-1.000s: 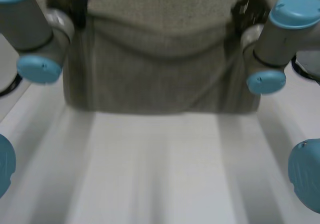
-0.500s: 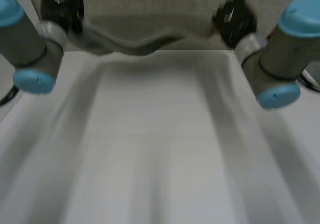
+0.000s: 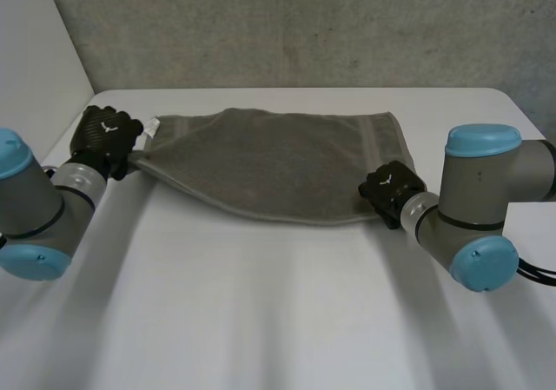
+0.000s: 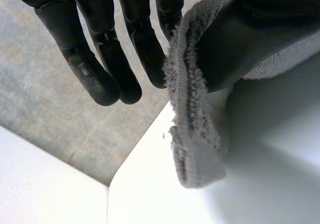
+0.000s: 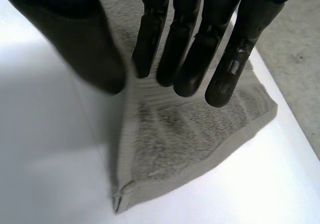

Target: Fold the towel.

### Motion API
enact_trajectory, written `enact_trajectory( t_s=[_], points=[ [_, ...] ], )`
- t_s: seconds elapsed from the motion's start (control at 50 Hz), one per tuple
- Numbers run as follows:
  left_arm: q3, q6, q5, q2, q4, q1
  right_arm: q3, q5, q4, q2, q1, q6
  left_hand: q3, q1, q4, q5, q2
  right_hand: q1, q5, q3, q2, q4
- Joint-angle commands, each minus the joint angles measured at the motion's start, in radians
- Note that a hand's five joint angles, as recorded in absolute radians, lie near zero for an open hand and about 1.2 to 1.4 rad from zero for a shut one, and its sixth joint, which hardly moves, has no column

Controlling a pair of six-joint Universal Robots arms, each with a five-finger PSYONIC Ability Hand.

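Okay, towel [image 3: 269, 168] lies doubled on the table [image 3: 261, 320], upper middle of the head view. Left hand [image 3: 104, 138], upper left, has thumb and straight fingers [image 4: 145, 49] pinching the towel's left corner. Right hand [image 3: 391, 192], centre right, looks to rest its fingers on the right corner. Risk: an uneven release or a tug from either hand would drag the top layer, skew the edges and bunch the curved near edge. Small white tag [image 3: 154, 126] by the left corner; no readable writing or brand.
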Motion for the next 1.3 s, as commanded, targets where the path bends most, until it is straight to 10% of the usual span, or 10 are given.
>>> enact_trajectory(
  t_s=[0.02,0.34,0.56,0.78,0.86,1.3],
  points=[
    [-0.006,-0.031,-0.006,0.016,-0.006,0.026,0.012,0.033,-0.039,-0.022,-0.020,0.066,-0.154,-0.056,-0.118,-0.271,-0.124,-0.290,-0.289,-0.295,-0.289,-0.297],
    [-0.020,-0.062,-0.003,0.025,-0.006,0.020,0.026,0.119,-0.037,-0.011,-0.052,0.066,-0.154,-0.056,-0.118,-0.271,-0.124,-0.279,-0.278,-0.284,-0.278,-0.286],
    [-0.020,-0.065,-0.006,0.027,-0.006,0.016,0.028,0.113,-0.014,-0.014,-0.057,0.069,-0.154,-0.056,-0.118,-0.271,-0.124,0.478,0.478,0.472,0.478,0.470],
    [-0.021,-0.065,-0.008,0.031,-0.006,0.013,0.031,0.072,0.037,-0.014,-0.060,0.076,-0.154,-0.056,-0.118,-0.271,-0.124,0.356,0.356,0.350,0.356,0.348],
    [-0.021,-0.065,-0.006,0.031,-0.006,0.015,0.037,0.035,0.038,-0.013,-0.063,0.085,-0.154,-0.056,-0.118,-0.271,-0.124,-0.061,-0.061,-0.066,-0.061,-0.069],
    [-0.020,-0.065,-0.008,0.031,-0.006,0.015,0.034,0.026,0.032,-0.007,-0.075,0.110,-0.154,-0.056,-0.118,-0.271,-0.124,-0.064,-0.064,-0.070,-0.064,-0.072]
  ],
)
